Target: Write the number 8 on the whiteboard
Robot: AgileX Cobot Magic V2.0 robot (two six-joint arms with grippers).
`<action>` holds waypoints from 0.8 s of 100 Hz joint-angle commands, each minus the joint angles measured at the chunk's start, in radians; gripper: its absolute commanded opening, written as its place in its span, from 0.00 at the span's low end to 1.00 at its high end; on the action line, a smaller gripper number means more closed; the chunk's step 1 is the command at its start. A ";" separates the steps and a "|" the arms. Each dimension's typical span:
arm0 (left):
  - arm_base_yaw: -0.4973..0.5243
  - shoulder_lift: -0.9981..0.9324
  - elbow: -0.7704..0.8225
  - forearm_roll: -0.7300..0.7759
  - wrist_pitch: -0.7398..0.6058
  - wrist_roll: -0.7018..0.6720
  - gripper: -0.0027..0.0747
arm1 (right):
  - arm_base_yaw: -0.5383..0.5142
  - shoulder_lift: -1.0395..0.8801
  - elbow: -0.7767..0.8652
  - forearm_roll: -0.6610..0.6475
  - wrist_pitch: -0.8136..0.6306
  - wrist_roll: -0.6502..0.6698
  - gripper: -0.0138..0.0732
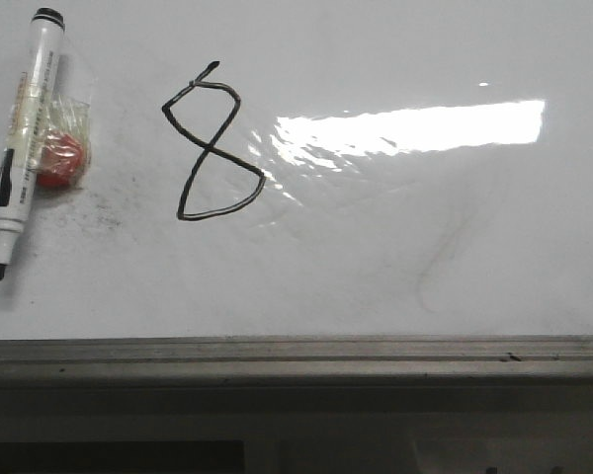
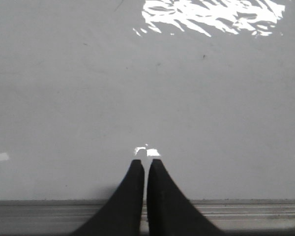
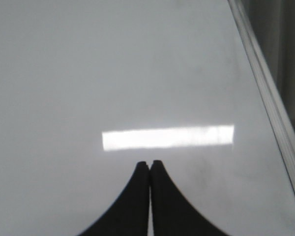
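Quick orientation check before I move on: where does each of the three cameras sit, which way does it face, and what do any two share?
Front view: looks forward over the whiteboard, showing the number 8 and marker; no robot part visible.
Left wrist view: above the shut left gripper, facing blank board and frame strip.
Right wrist view: above the shut right gripper, facing blank board near its edge.
Shared: front and left wrist views both show the board's frame strip and rippled glare.
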 commanded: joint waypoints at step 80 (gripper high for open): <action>-0.007 -0.030 0.032 -0.005 -0.044 -0.001 0.01 | -0.010 -0.022 0.013 0.045 0.441 -0.084 0.08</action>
